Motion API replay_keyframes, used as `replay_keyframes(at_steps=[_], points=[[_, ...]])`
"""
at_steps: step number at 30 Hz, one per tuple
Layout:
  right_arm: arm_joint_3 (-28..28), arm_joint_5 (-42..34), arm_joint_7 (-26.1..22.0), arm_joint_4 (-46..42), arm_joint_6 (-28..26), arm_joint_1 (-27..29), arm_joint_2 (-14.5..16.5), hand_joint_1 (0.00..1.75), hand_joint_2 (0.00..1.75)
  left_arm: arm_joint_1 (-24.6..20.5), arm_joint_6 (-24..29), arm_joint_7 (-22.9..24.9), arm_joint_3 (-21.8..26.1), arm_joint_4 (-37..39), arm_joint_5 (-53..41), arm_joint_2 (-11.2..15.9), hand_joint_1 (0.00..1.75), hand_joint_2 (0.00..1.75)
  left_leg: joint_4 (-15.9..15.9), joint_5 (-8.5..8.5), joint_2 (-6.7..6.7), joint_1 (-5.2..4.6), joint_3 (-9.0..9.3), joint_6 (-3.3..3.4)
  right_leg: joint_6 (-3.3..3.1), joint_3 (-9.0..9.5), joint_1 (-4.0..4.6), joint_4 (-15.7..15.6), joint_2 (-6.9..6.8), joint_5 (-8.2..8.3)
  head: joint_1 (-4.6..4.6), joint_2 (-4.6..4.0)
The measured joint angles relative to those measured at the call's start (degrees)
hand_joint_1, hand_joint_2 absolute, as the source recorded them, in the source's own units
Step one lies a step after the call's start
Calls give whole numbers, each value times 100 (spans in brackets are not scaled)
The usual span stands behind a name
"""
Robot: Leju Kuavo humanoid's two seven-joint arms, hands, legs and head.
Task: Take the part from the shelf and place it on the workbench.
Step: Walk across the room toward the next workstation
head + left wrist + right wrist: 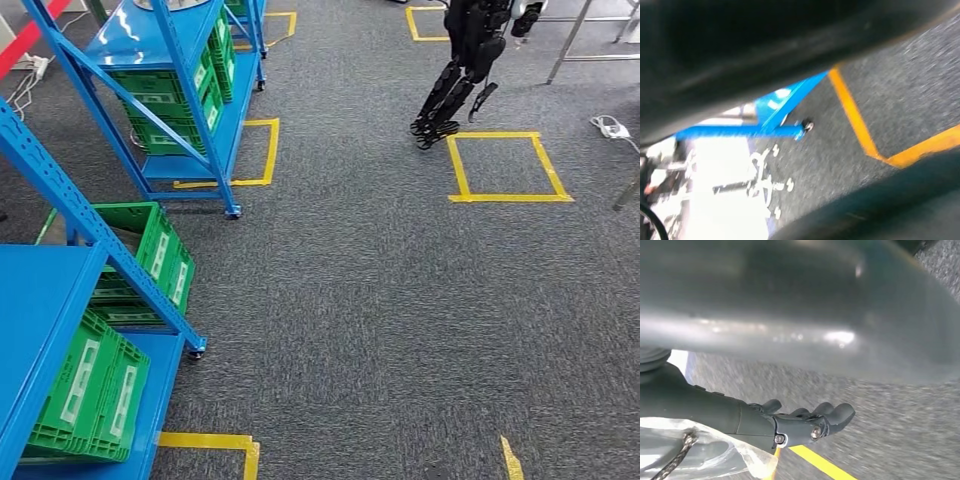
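A blue shelf [45, 300] stands at my near left in the head view. Green crates [98, 390] sit tilted on its lower levels, and what they hold is hidden. A second blue shelf [189, 90] with more green crates stands farther back on the left. My right hand [791, 422] hangs above the grey carpet, its dark fingers stretched out and lightly curled with nothing between them. Clear plastic wrap [715, 455] with a braided cord lies along the wrist behind it. The blue shelf's base and caster [807, 125] show blurred in the left wrist view.
Grey carpet [362, 300] spreads ahead and to the right. Yellow tape squares [506, 165] mark the floor, with another strip [855, 115] beside the shelf foot. The dark legs of another robot [460, 70] stand at the far right, next to metal table legs [573, 40].
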Motion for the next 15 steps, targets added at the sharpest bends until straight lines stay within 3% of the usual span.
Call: replay_keyframes(at_steps=[2, 3, 4, 5, 6, 8, 10, 12, 13, 15], points=[[67, 90, -9, 0, -39, 11, 0, 0, 0, -3, 19, 25, 55, 0, 45, -7, 0, 0, 776, -380, 269, 2, -363, -36, -35, 5, 24, -1, -177, -20, -13, 0], [98, 123, -14, 0, -55, 16, 0, 0, 0, 1, 24, 31, 78, 0, 62, -8, 0, 0, 1102, -494, 320, 8, -516, -46, -42, 8, 34, -1, -271, -30, -12, 0], [124, 149, -21, 0, -66, 18, 0, 0, 0, 11, 26, 39, 95, 0, 77, -8, 0, 0, 1247, -501, 344, 12, -579, -48, -44, 14, 39, -1, -357, -40, -12, 0], [151, 171, -28, 0, -71, 15, 0, 0, 0, 24, 27, 46, 113, 0, 91, -8, 0, 0, 1157, -394, 360, 12, -526, -43, -43, 24, 42, -1, -432, -50, -12, 0], [180, 196, -34, 0, -72, 8, 1, 0, 0, 36, 30, 55, 137, 0, 105, -8, 0, 0, 846, -203, 398, 8, -362, -27, -38, 43, 44, -1, -502, -63, -13, 0], [239, 263, -35, 1, -79, 0, 13, 0, 0, 38, 36, 65, 186, 0, 133, -7, 0, 0, 32, 132, 634, -36, 56, 37, -11, 86, 58, 5, -627, -99, -17, 0], [297, 329, -15, 2, -106, -12, 27, 0, 0, 25, 42, 67, 225, 0, 160, -9, 0, 0, -379, 220, 797, -88, 251, 101, 38, 117, 79, 3, -749, -136, -16, 0], [357, 388, 6, 2, -131, -39, 42, 0, 0, 34, 49, 76, 260, 0, 185, -9, 0, 0, -424, 219, 697, -94, 259, 148, 96, 159, 86, -25, -858, -160, -15, 0], [386, 418, 8, 1, -136, -52, 50, 0, 0, 49, 49, 82, 284, 1, 192, -8, 0, 0, -456, 236, 632, -81, 276, 174, 127, 169, 82, -12, -817, -190, -9, 0], [442, 480, -1, 1, -141, -61, 69, 0, 0, 59, 36, 85, 328, 2, 207, -1, 0, 0, -519, 276, 513, -39, 315, 234, 170, 44, 70, 298, -534, -397, 19, 0]])
